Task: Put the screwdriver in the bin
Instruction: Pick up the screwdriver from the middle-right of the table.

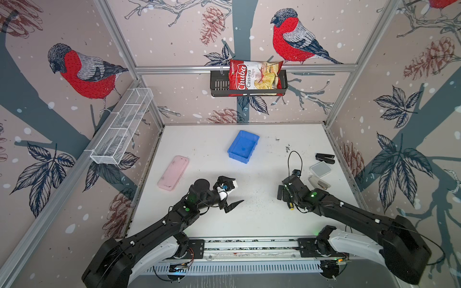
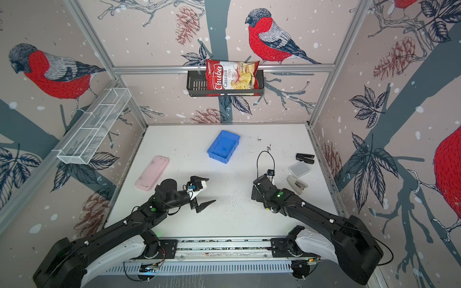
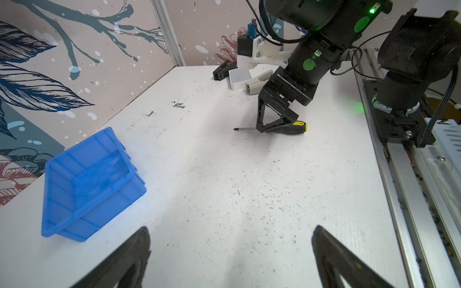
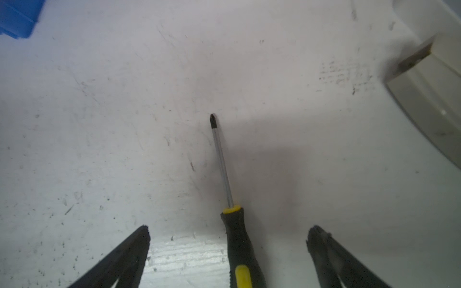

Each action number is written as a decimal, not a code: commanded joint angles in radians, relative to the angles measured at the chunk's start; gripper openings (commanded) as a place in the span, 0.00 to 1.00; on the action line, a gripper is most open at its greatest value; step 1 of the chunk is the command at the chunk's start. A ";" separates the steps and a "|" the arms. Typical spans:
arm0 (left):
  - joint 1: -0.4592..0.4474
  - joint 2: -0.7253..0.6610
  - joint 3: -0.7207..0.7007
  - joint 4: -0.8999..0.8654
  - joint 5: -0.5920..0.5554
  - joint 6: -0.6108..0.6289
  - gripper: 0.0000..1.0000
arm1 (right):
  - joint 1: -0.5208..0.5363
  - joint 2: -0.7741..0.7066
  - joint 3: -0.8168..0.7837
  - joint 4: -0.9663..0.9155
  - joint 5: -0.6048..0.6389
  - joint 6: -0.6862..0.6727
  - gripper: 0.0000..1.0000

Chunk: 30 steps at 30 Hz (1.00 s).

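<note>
The right arm is stretched from its base at the near right corner of the surface (image 1: 249,219), and the right hand (image 4: 229,232) is pointed steeply down with its fingers spread wide. The screwdriver (image 4: 235,234) lies flat on the surface between those fingers, near the edge where the arm bases are mounted, well apart from the bin (image 1: 243,145). No contact between fingers and handle is seen.

The left arm is reached forward from the near left corner, with the left hand (image 1: 235,190) turned sideways above the surface, open and empty.

The bin is set toward the far edge, about midway along it, with nothing inside. On a red bag (image 1: 254,77) held in a black basket (image 1: 219,84) on the back wall, "Chuba Cassava Chips" is read.

In both top views the screwdriver is almost wholly hidden under the right hand; only a yellow speck (image 1: 290,206) is seen. In the right wrist view its cross tip, bright shaft and black-and-yellow handle are shown. In the left wrist view the whole tool (image 3: 291,127) is seen side-on, its tip pointed toward the far edge.
</note>
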 commanded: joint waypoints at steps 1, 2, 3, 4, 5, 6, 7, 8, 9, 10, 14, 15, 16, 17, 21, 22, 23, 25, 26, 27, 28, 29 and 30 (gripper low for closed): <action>-0.001 0.002 -0.010 0.009 0.020 0.010 0.99 | -0.014 0.043 0.006 -0.050 -0.043 -0.006 1.00; -0.001 0.004 -0.012 0.014 0.020 0.005 0.99 | -0.018 0.059 0.012 -0.053 -0.048 -0.020 0.99; -0.002 0.009 -0.016 0.021 0.022 0.003 0.99 | -0.021 0.076 0.018 -0.054 -0.053 -0.031 0.97; -0.003 0.012 -0.011 0.016 0.022 0.002 0.99 | -0.024 0.092 0.023 -0.054 -0.062 -0.040 0.96; -0.003 0.016 -0.010 0.020 0.022 0.000 0.99 | -0.026 0.105 0.026 -0.053 -0.069 -0.047 0.95; -0.003 0.019 -0.008 0.020 0.023 0.001 0.99 | -0.026 0.115 0.029 -0.050 -0.078 -0.051 0.93; -0.003 0.022 -0.008 0.020 0.025 0.001 0.99 | -0.026 0.119 0.030 -0.046 -0.086 -0.053 0.90; -0.003 0.023 -0.006 0.019 0.025 0.002 0.99 | -0.026 0.119 0.031 -0.046 -0.089 -0.053 0.87; -0.003 0.023 -0.006 0.018 0.028 0.002 0.99 | -0.027 0.119 0.034 -0.049 -0.085 -0.051 0.83; -0.002 0.023 -0.006 0.016 0.028 0.003 0.99 | -0.026 0.119 0.036 -0.052 -0.084 -0.052 0.77; -0.003 0.016 -0.008 0.013 0.028 0.001 0.99 | -0.030 0.113 0.028 -0.054 -0.091 -0.052 0.57; -0.002 0.014 -0.009 0.015 0.025 -0.002 0.99 | -0.033 0.109 0.023 -0.052 -0.094 -0.055 0.52; -0.002 0.016 -0.009 0.016 0.022 -0.002 0.99 | -0.037 0.107 0.020 -0.053 -0.097 -0.055 0.49; -0.001 0.017 -0.009 0.018 0.021 -0.001 0.99 | -0.039 0.105 0.018 -0.054 -0.099 -0.054 0.47; -0.003 0.026 -0.006 0.019 0.025 0.003 0.99 | -0.040 0.107 0.015 -0.064 -0.095 -0.061 0.39; -0.003 0.029 -0.005 0.020 0.027 0.004 0.99 | -0.040 0.107 0.012 -0.061 -0.092 -0.063 0.36; -0.003 0.028 -0.005 0.021 0.027 0.005 0.99 | -0.040 0.108 0.011 -0.061 -0.090 -0.064 0.34; -0.002 0.031 -0.004 0.022 0.027 0.004 0.99 | -0.040 0.112 0.014 -0.061 -0.088 -0.065 0.28; -0.002 0.033 -0.003 0.021 0.028 0.004 0.99 | -0.040 0.113 0.014 -0.063 -0.088 -0.064 0.26; -0.002 0.033 -0.004 0.023 0.025 0.004 0.99 | -0.040 0.114 0.014 -0.062 -0.086 -0.065 0.24; -0.001 0.033 -0.003 0.022 0.024 0.004 0.99 | -0.040 0.115 0.015 -0.061 -0.084 -0.065 0.22; -0.003 0.033 -0.003 0.025 0.022 0.003 0.99 | -0.040 0.117 0.014 -0.062 -0.082 -0.064 0.20; -0.001 0.033 -0.004 0.026 0.021 0.003 0.99 | -0.040 0.119 0.017 -0.061 -0.080 -0.066 0.18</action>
